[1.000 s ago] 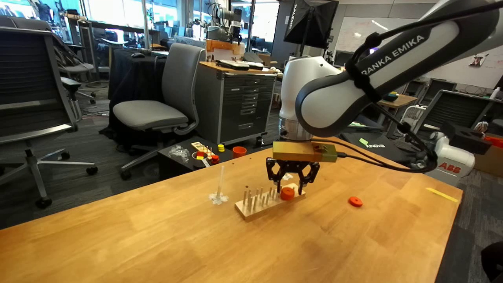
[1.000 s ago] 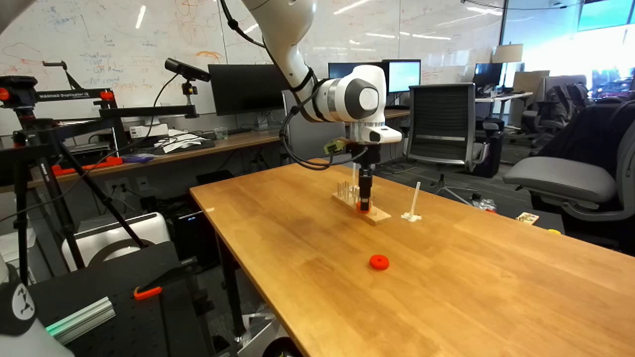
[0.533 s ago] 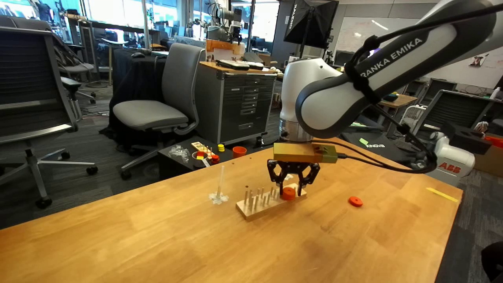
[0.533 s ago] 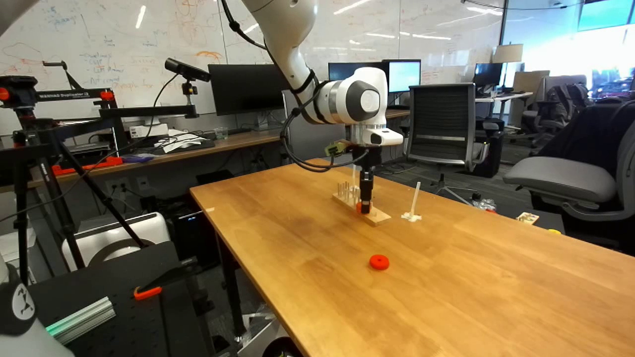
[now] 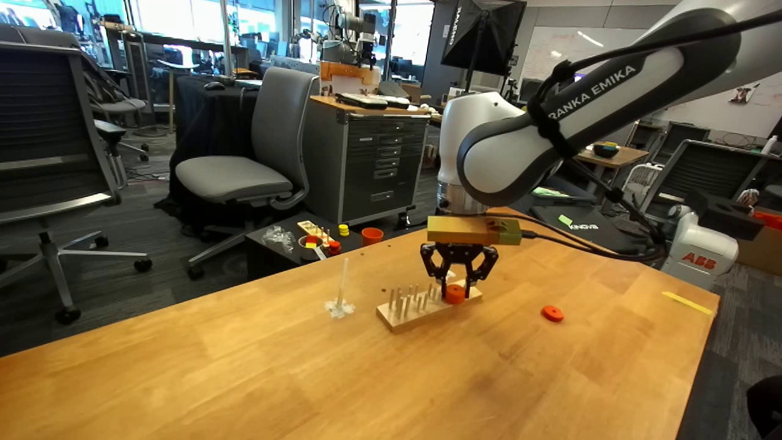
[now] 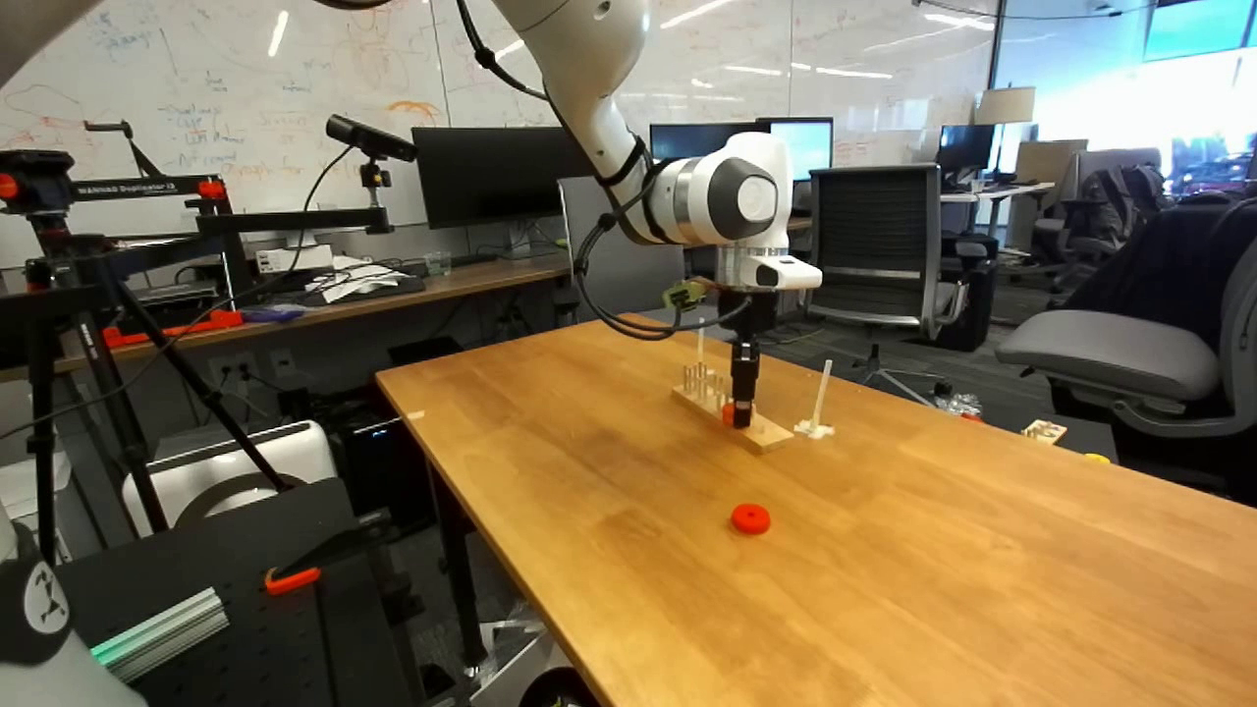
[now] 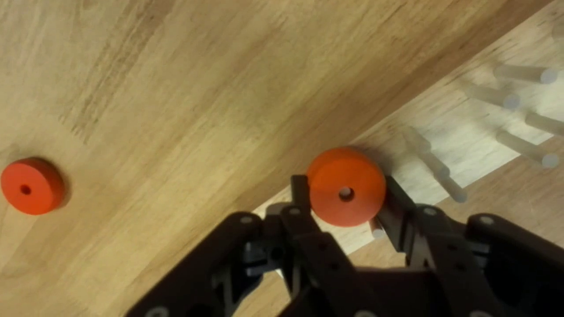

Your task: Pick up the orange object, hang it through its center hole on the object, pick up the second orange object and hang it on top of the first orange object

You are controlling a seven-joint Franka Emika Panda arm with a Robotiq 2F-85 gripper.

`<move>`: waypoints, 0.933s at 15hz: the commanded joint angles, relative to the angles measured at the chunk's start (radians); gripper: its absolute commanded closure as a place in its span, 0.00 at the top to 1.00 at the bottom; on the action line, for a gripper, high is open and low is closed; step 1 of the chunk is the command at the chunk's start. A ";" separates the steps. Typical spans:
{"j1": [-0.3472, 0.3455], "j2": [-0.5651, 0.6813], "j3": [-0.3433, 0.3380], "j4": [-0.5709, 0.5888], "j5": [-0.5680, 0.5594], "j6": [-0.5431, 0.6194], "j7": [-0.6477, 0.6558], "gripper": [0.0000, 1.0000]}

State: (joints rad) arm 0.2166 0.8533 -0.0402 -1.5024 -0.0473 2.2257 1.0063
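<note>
An orange object [image 5: 455, 294], a round disc with a center hole, sits low among the pegs of the pale wooden rack [image 5: 421, 315], the object of the task. My gripper [image 7: 346, 185] has one finger on each side of it, and the pads [image 7: 301, 189] touch its rim in the wrist view. A pale spot shows inside the hole [image 7: 346, 193]; whether it is a peg top or the base I cannot tell. The second orange object [image 6: 751, 519] lies flat on the table, apart from the rack, and is also at the wrist view's left edge.
Several bare pegs [image 7: 524, 147] stand on the rack right beside my fingers. A thin standalone upright [image 5: 344, 284] and another upright [image 6: 820, 393] are fixed to the table [image 6: 628, 589] near the rack. Yellow tape [image 5: 687, 302] marks the table's far corner.
The fingers have closed in on the orange disc. Gripper, disc and rack have shifted together, to the right in both exterior views. The second orange object has not moved.
</note>
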 commanded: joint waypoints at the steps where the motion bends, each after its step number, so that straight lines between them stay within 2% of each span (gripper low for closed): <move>1: 0.018 0.024 -0.008 0.068 0.010 -0.034 -0.001 0.18; 5: 0.020 0.049 -0.005 0.093 0.015 -0.045 -0.004 0.18; 6: 0.021 0.021 -0.009 0.040 0.010 -0.006 -0.005 0.43; 14: 0.021 0.032 -0.009 0.057 0.010 -0.016 -0.005 0.43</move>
State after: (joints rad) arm 0.2301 0.8831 -0.0399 -1.4497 -0.0473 2.2130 1.0063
